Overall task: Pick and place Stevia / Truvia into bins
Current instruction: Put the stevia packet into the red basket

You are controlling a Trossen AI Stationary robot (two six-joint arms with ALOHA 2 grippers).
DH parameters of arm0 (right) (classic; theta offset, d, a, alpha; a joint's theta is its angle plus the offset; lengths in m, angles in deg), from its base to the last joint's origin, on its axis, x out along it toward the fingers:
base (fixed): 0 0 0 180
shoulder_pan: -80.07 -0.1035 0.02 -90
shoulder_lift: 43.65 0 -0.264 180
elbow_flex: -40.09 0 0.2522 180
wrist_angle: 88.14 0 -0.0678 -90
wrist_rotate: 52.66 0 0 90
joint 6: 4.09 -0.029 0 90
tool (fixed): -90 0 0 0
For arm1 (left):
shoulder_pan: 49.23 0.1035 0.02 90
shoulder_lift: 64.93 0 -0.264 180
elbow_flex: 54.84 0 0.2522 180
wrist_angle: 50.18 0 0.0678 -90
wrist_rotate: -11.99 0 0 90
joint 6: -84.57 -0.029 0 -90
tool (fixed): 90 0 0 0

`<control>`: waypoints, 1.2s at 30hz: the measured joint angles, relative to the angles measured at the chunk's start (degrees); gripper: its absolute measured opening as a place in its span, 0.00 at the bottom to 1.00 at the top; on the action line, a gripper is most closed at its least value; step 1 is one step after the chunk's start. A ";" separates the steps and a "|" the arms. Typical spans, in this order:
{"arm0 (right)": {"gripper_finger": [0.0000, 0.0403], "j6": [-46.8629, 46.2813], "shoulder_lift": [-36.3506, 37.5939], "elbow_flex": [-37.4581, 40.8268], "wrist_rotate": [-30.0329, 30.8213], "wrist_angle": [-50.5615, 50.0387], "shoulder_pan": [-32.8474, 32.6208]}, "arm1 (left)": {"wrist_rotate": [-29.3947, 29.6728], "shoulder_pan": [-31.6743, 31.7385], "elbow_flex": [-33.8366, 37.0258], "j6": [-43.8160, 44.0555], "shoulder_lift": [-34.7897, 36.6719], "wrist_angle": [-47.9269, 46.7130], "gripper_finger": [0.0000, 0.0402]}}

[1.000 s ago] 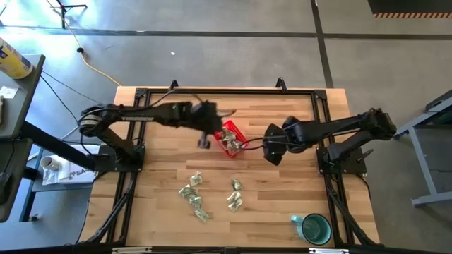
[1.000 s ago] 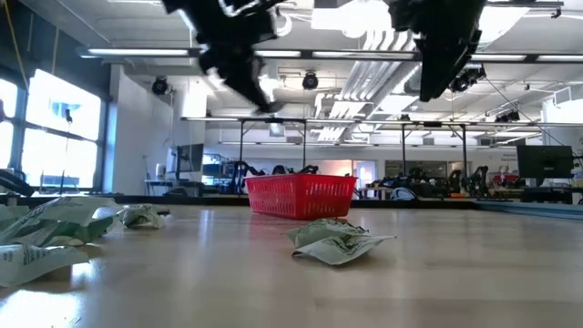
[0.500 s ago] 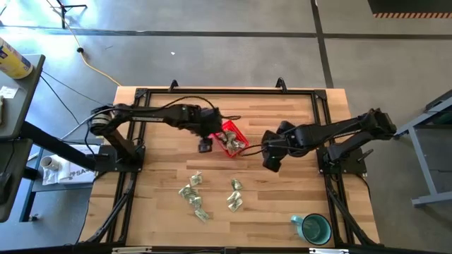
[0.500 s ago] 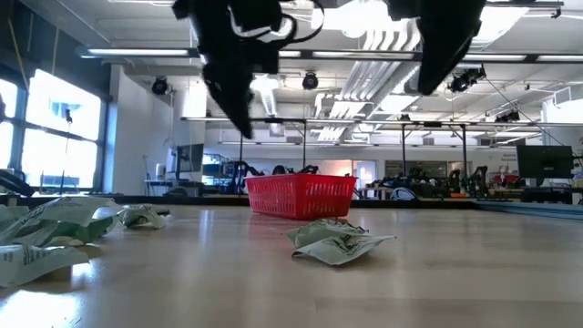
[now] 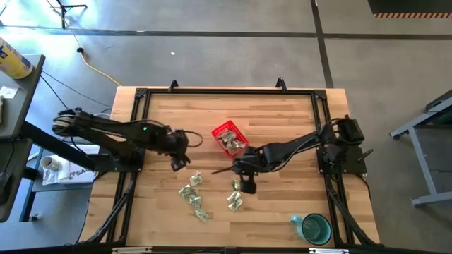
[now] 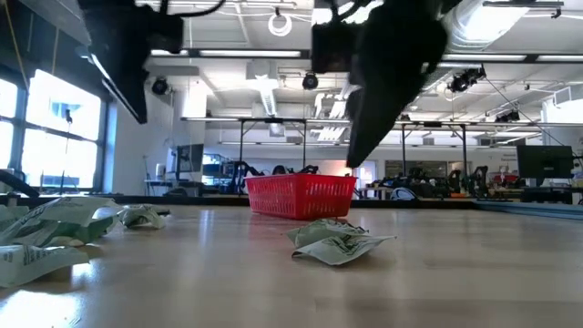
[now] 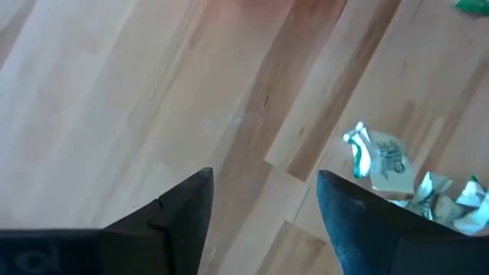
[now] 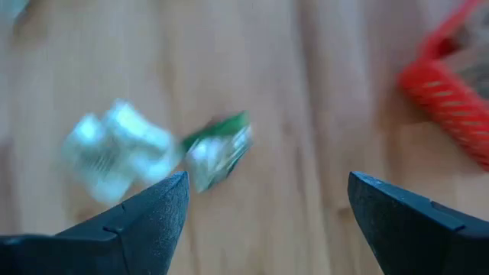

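The red basket (image 5: 229, 137) stands at the table's middle with several Stevia / Truvia packets inside; in the low view the basket (image 6: 301, 194) sits behind a crumpled packet (image 6: 339, 241). More pale green and white packets (image 5: 191, 192) lie loose on the wood nearer the front edge. My left gripper (image 5: 176, 164) hovers open left of the basket, above bare wood, with packets (image 7: 382, 160) ahead of its fingers. My right gripper (image 5: 247, 187) hangs open beside two loose packets (image 5: 235, 185), and its wrist view shows these packets (image 8: 218, 156) just past the fingers.
A teal mug (image 5: 314, 228) stands at the near right corner. A black frame (image 5: 212, 92) runs around the wooden table top. Bare wood lies along the far side and the left and right of the basket.
My left gripper has drawn away from the basket toward the table's left and near edges. My right gripper has swung from the basket's right side toward the near edge and down to the loose packets. The basket and packets have stayed put.
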 joint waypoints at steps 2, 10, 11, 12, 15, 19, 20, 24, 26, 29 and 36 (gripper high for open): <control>0.86 -5.03 -1.00 0.00 2.76 1.68 0.09 | 0.94 -1.54 1.17 1.23 1.94 0.18 0.65; 0.86 -26.36 -1.57 0.00 6.56 2.44 -0.25 | 1.11 -4.03 1.78 -2.38 3.64 -2.05 0.63; 0.86 -28.88 -1.57 0.00 6.25 2.54 -0.53 | 1.17 -4.49 1.78 -2.79 3.62 -2.68 0.63; 0.86 -31.34 -1.57 0.00 6.23 2.50 -0.93 | 1.24 -4.98 1.78 -3.48 3.62 -3.11 0.63; 0.86 -37.78 -2.42 -0.04 6.22 2.55 -2.49 | 1.87 -6.70 1.78 -5.20 3.62 -3.04 0.62; 0.86 -42.94 -4.78 -0.02 5.12 3.94 -4.80 | 2.09 -8.10 1.78 -6.59 3.62 -2.96 0.62; 0.86 -43.53 -5.34 -0.02 5.20 4.37 -5.42 | 2.17 -8.12 1.78 -6.71 3.62 -2.91 0.62; 0.86 -46.91 -7.37 -0.02 9.81 4.36 -7.83 | 3.64 -7.97 1.78 -6.72 3.62 -3.21 0.62; 0.86 -47.76 -8.07 -0.02 13.28 4.42 -8.53 | 4.62 -7.99 1.78 -7.16 3.62 -3.67 0.62; 0.86 -45.78 -9.77 -0.02 17.07 4.69 -8.83 | 4.97 -7.99 1.78 -8.66 3.62 -3.87 0.62; 0.85 -38.69 -13.23 -0.26 20.21 7.32 -8.86 | 5.26 -7.97 1.78 -9.73 3.62 -4.09 0.62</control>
